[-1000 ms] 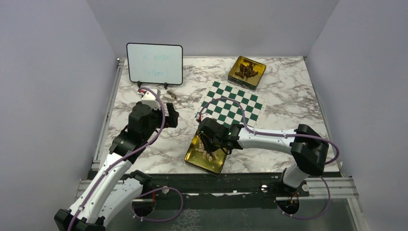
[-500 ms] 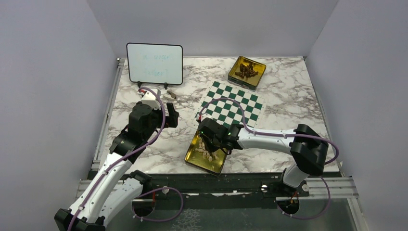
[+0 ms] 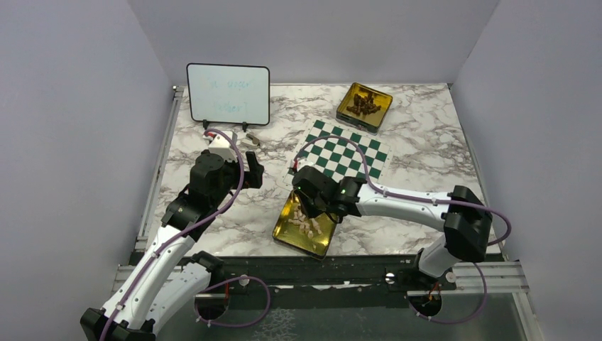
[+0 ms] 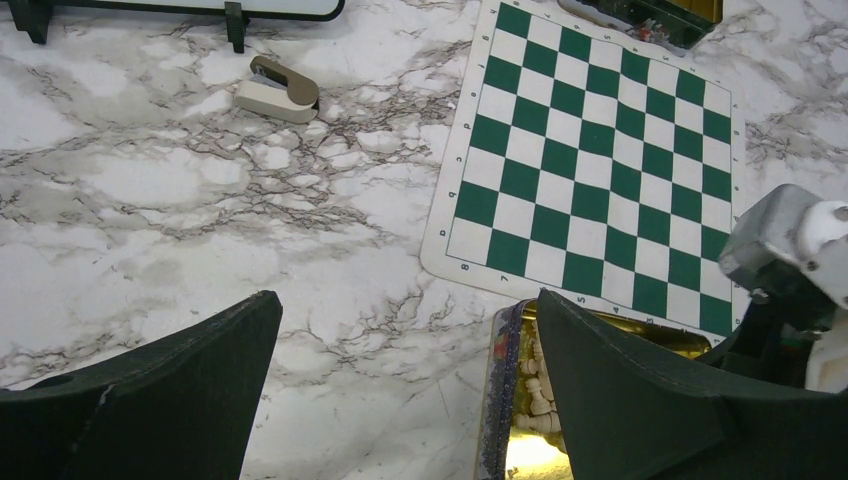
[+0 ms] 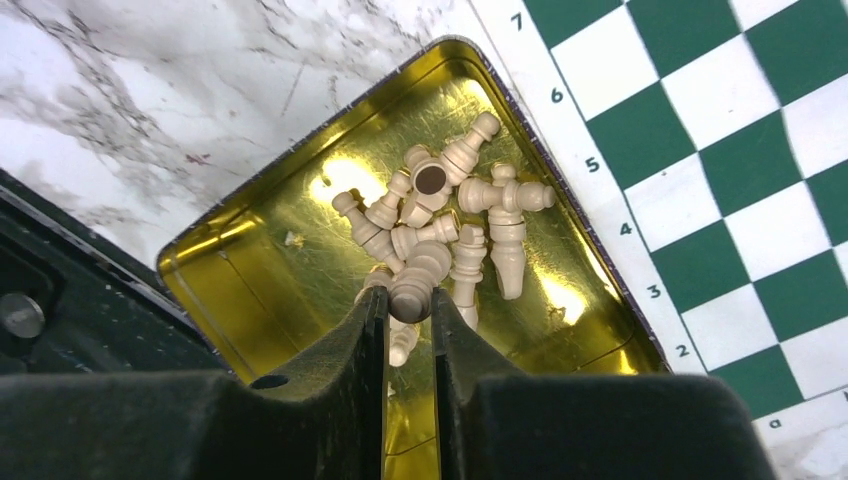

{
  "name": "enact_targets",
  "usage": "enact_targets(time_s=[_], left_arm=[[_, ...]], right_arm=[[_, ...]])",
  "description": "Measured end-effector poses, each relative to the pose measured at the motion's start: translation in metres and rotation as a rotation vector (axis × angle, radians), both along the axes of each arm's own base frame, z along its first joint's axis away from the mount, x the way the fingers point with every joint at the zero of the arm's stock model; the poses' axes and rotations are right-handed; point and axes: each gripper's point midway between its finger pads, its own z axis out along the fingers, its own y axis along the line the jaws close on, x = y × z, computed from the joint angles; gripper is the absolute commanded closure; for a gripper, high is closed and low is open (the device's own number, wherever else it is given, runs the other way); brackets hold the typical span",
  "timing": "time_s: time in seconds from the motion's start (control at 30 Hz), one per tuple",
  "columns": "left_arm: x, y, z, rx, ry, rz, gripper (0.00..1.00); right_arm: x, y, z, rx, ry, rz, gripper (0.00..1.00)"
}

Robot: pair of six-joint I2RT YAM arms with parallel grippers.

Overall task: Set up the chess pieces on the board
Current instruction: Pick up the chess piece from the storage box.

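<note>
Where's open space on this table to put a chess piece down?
The board is entirely bare. Open marble lies left of it, nearer than the small tan object, and right of it. Crowded: the near gold tin, piled with chess pieces, right gripper shut on one.

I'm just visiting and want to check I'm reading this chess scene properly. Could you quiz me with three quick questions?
1. True or false: no piece stands on the board yet.
2. What is the right tool shut on? A a pale chess piece; B the board's edge; C nothing.
3. Fill in: the left tool is ___ (open or shut).
Key: 1 true; 2 A; 3 open.
</note>
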Motion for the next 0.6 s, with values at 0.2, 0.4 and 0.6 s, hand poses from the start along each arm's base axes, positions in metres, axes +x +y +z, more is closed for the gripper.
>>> enact_targets(time_s=[0.2,0.4,0.6], left_arm=[[0.0,0.0,0.0,0.0,0.0,0.0,0.01],[0.0,0.0,0.0,0.0,-0.001,0.0,0.01],[0.0,0.0,0.0,0.0,-0.001,0.0,0.01]], right_arm=[[0.005,0.0,0.037,0.05,-0.049,-0.01,0.84],[0.02,-0.009,0.076,0.053,-0.149,-0.06,0.84],[0.047,-0.037,0.085,-0.02,-0.214,-0.142,0.84]])
